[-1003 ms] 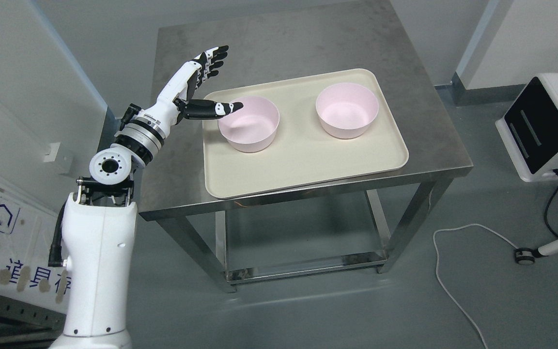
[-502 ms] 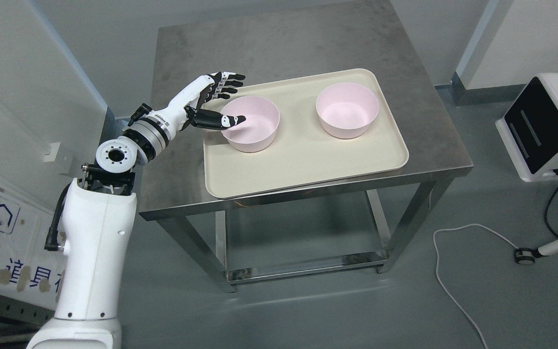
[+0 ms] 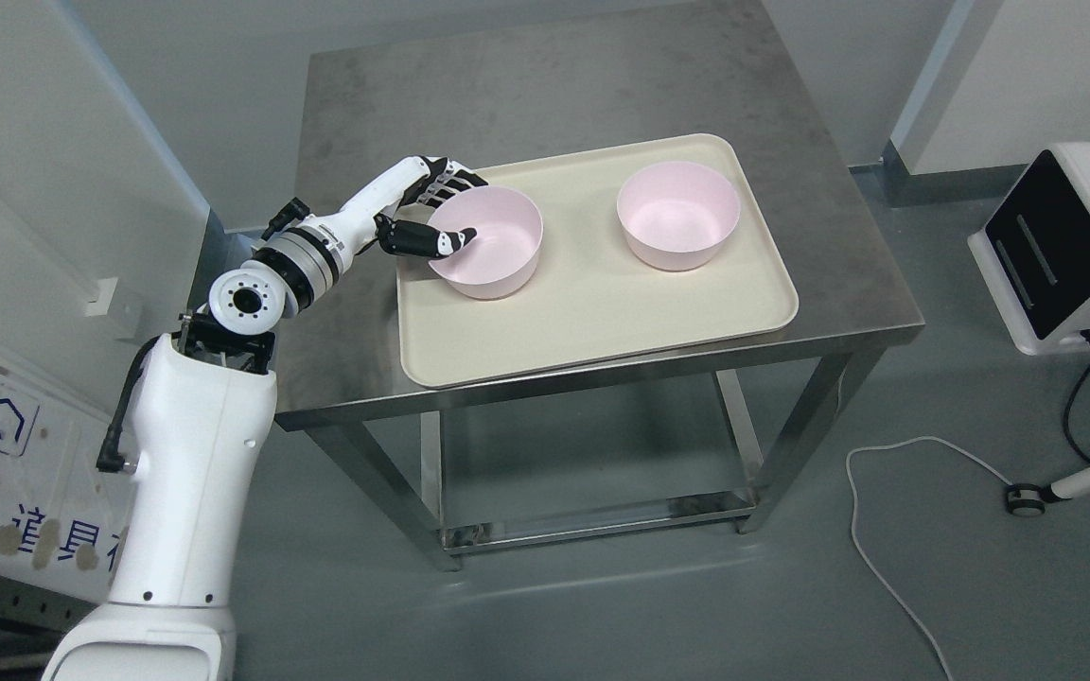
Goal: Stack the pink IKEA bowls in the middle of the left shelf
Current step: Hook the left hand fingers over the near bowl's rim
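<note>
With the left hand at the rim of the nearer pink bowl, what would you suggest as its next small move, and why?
Probably close the pinch on the rim, then lift. The left hand has its thumb inside the left pink bowl and its fingers behind the outer wall, so the rim sits between them, though a firm grip is not evident. The right pink bowl waits empty on the tray.

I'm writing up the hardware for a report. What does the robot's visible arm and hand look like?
Only the left arm shows. It has a glossy white shell, a round white joint cap with a dark centre hole, and a ribbed silver-and-black wrist ring. A black cable loops beside the upper arm. The left hand has a white back and black-and-white jointed fingers.
</note>
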You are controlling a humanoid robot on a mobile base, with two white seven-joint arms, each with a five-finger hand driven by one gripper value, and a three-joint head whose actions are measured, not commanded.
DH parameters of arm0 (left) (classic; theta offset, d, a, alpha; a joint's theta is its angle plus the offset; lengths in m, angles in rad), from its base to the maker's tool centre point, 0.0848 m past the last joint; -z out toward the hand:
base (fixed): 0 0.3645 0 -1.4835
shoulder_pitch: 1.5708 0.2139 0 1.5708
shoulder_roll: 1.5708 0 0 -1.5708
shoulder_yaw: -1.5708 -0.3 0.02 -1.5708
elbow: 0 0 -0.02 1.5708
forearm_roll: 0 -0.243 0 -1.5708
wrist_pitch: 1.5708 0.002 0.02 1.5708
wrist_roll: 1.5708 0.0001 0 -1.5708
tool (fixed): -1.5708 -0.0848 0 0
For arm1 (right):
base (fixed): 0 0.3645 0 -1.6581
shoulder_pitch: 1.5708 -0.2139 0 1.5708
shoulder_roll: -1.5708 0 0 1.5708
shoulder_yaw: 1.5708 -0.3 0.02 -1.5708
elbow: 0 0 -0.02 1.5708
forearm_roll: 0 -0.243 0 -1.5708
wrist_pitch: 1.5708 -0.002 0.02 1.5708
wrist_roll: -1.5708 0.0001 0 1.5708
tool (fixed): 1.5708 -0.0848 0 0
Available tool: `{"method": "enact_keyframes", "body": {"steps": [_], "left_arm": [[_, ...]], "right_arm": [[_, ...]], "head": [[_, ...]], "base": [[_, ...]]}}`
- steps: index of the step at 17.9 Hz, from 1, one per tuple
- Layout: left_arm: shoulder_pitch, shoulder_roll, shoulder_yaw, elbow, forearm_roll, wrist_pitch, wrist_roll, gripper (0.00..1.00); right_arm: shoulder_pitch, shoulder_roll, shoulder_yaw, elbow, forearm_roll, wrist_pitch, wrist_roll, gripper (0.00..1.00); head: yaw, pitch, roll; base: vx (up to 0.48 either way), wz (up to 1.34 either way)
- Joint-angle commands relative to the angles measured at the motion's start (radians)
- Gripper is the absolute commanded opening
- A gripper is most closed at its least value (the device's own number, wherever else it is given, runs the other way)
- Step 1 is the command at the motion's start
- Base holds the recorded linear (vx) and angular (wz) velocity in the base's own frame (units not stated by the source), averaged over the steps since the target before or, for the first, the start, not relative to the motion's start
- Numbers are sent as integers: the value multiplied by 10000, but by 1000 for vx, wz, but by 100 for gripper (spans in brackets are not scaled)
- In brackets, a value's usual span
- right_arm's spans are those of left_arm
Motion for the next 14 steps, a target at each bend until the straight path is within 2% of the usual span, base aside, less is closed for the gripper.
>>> {"method": "enact_keyframes", "body": {"steps": [1,5,6,10,13,14], "left_arm": [[-134,-50,-272,623,-966,-684,24,27],[-303,-142,-134,608,-1013,-1649,39,1],[-349,-249,-118,593,-1013,-1987,24,0],[-669,-663,126,272,-937,-2082,-6,0],[-1649,-1901,495,148,-906,-2051,-190,0],[-1896,-1901,374,148,-906,-2036,-388,0]], "right_arm": [[0,-175,-107,0,77,-73,12,100],[0,-175,-107,0,77,-73,-3,100],[0,-175,-107,0,77,-73,-3,100],[0,-175,-107,0,77,-73,-3,100],[0,-175,-107,0,77,-73,-3,100],[0,-175,-107,0,77,-73,12,100]], "head": [[0,0,0],[0,0,0],[0,0,0],[0,0,0],[0,0,0],[0,0,0]], "base": [[0,0],[0,0],[0,0],[0,0],[0,0],[0,0]]}}
